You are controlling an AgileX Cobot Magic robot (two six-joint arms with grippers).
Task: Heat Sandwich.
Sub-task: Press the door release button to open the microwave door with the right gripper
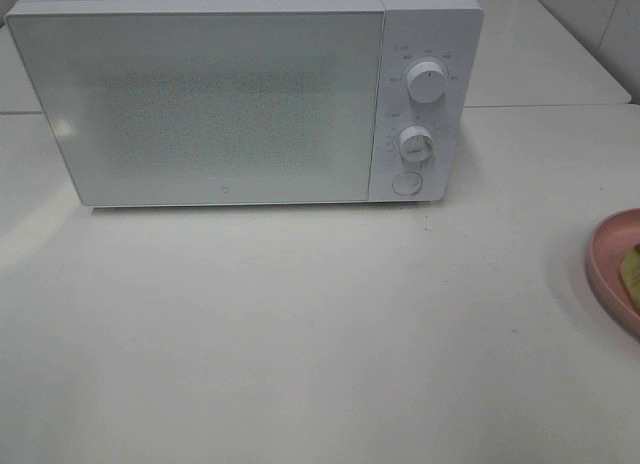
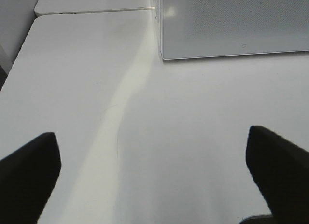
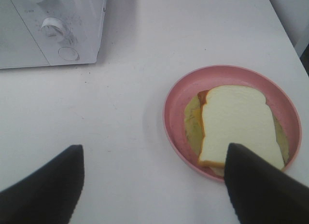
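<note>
Black fingers (image 2: pixel 29 175) of the left claw (image 2: pixel 152 156) stand wide apart with nothing between them but bare white table (image 2: pixel 145 113). A broad open stretch runs ahead of them to the microwave (image 2: pixel 231 26), whose lower front corner meets the tabletop. To one side, the table's edge drops away.

The right claw (image 3: pixel 154 171) is also spread apart and holds nothing. One of its fingers (image 3: pixel 256 185) overlaps the near corner of the sandwich (image 3: pixel 236 122) in that wrist view; whether it touches cannot be told. The sandwich lies flat in a round pink plate (image 3: pixel 170 113), pale bread on top and yellow-green filling showing along its side. It sits inside the rim.

From the high camera, the plate (image 1: pixel 606 259) sits at the far right of the table (image 1: pixel 300 334), cut off by the picture's border, with only a sliver of sandwich (image 1: pixel 634 267) in sight. It is well apart from the microwave (image 1: pixel 200 104), which stands at the back with its door shut. Two dials (image 1: pixel 427 84) and a round button (image 1: pixel 405 182) are on its right panel. Clear tabletop spans the whole front.
</note>
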